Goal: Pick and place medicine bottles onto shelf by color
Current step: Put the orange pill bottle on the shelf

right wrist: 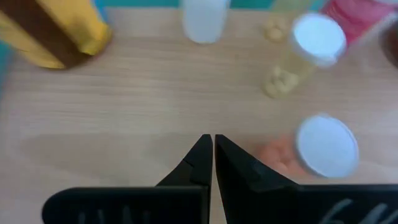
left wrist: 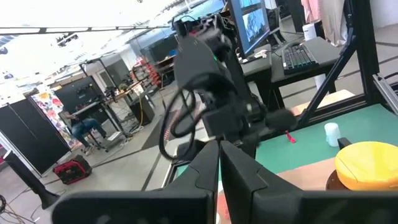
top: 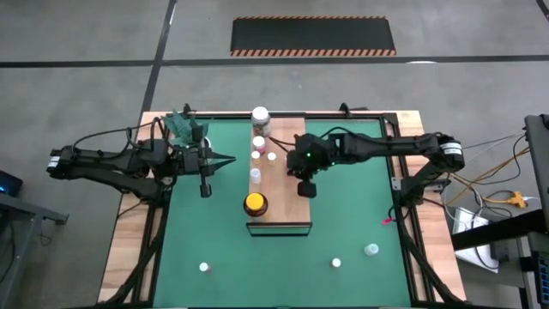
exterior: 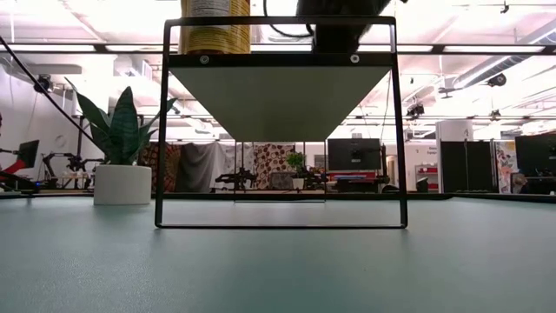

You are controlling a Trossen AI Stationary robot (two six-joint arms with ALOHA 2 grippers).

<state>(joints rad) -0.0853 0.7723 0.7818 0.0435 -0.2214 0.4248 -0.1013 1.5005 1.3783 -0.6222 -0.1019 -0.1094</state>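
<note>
A wooden shelf (top: 287, 172) on a dark wire frame is seen standing in the middle of the green mat (top: 343, 257) that covers the tabletop (top: 124, 245). Several medicine bottles are lined up along the shelf's left side: a white-lidded jar (top: 260, 115) at the far end, small bottles with white and pink caps (top: 258, 142) behind the middle, and a yellow-lidded amber jar (top: 255, 203) near the front edge. Three more small bottles are left on the mat in front of the shelf: one (top: 204, 267) at the left, one (top: 336, 263) to the right of centre and one (top: 371, 250) further right.

The right gripper (top: 306, 190) is held over the right half of the shelf, its jaws pressed together with nothing between them. In the right wrist view, bare wood is seen below the closed tips (right wrist: 208, 152), with two white-capped bottles (right wrist: 323, 146) standing to the right of them.

The left gripper (top: 206, 187) is held above the mat just left of the shelf, its jaws likewise pressed together and empty. A potted green plant (top: 187, 127) stands at the far left corner of the mat, close behind the left arm.

In the low view, the underside of the shelf (exterior: 278, 96) and its frame are shown, with the amber jar (exterior: 215, 26) standing on top.
</note>
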